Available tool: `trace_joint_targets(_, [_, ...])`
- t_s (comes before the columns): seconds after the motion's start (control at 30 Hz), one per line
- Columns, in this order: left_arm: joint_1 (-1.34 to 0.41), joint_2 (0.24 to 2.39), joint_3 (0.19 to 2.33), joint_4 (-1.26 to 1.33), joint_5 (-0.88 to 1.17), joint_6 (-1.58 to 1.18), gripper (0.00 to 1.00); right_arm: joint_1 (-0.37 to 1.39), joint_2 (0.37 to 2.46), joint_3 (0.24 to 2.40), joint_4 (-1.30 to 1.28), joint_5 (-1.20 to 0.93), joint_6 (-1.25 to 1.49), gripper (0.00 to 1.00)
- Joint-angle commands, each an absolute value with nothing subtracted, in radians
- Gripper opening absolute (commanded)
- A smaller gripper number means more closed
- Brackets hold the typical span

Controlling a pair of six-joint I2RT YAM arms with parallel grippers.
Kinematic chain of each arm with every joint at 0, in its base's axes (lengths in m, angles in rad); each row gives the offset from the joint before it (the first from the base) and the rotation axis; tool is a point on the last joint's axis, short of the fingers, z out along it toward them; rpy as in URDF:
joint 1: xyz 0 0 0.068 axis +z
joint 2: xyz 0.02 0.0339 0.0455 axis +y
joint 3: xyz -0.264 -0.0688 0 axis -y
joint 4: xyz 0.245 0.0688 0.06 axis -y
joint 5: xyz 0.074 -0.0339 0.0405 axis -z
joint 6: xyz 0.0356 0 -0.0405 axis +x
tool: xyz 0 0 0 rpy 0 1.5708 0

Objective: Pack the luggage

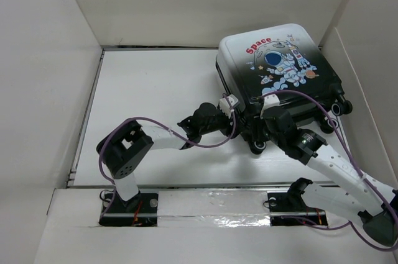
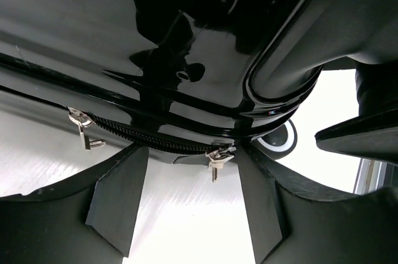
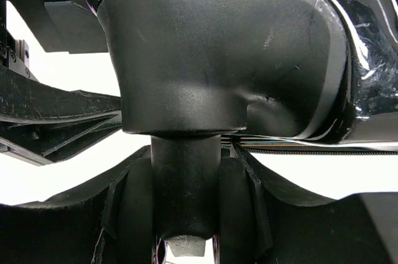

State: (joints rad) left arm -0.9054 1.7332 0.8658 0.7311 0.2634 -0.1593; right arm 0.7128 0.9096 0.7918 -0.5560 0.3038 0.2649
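Observation:
The luggage lies flat and closed at the back right, astronaut print up, black wheels toward me. My left gripper is at its near left corner. In the left wrist view it is open, and a silver zipper pull hangs at the zipper line just past the fingertips, untouched. A second pull hangs further left. My right gripper is at the near edge by a wheel. In the right wrist view it is shut on the black wheel stem under the caster housing.
White walls enclose the table on the left, back and right; the right wall is close to the luggage. The white tabletop stretches left of the luggage. Purple cables loop along both arms.

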Motion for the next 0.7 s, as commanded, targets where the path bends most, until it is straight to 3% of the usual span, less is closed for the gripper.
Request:
trace_joint_targets(0.0, [-0.943,1.775,0.917,0.745,0.183,-0.135,0.52,0.716,0.873,0.795,-0.414,0.258,0.253,0.00])
trace_joint_targets(0.03, [-0.943,1.775,0.917,0.744,0.183,-0.135,0.52,0.716,0.873,0.795,-0.414,0.258,0.253,0.00])
trace_joint_targets(0.13, [-0.943,1.793,0.939,0.753,0.140,-0.133,0.40,0.716,0.854,0.792,-0.419,0.238,0.256,0.00])
trace_joint_targets(0.17, [-0.943,1.801,0.943,0.756,0.124,-0.133,0.27,0.716,0.845,0.784,-0.417,0.235,0.258,0.00])
trace_joint_targets(0.23, [-0.943,1.812,0.953,0.756,0.084,-0.127,0.15,0.716,0.822,0.773,-0.419,0.233,0.261,0.00])
trace_joint_targets(0.27, [-0.943,1.810,0.950,0.758,0.068,-0.126,0.01,0.716,0.812,0.769,-0.425,0.233,0.265,0.00])
trace_joint_targets(0.67, [-0.789,1.718,0.858,0.752,-0.071,-0.103,0.00,0.716,0.744,0.722,-0.448,0.209,0.290,0.00])
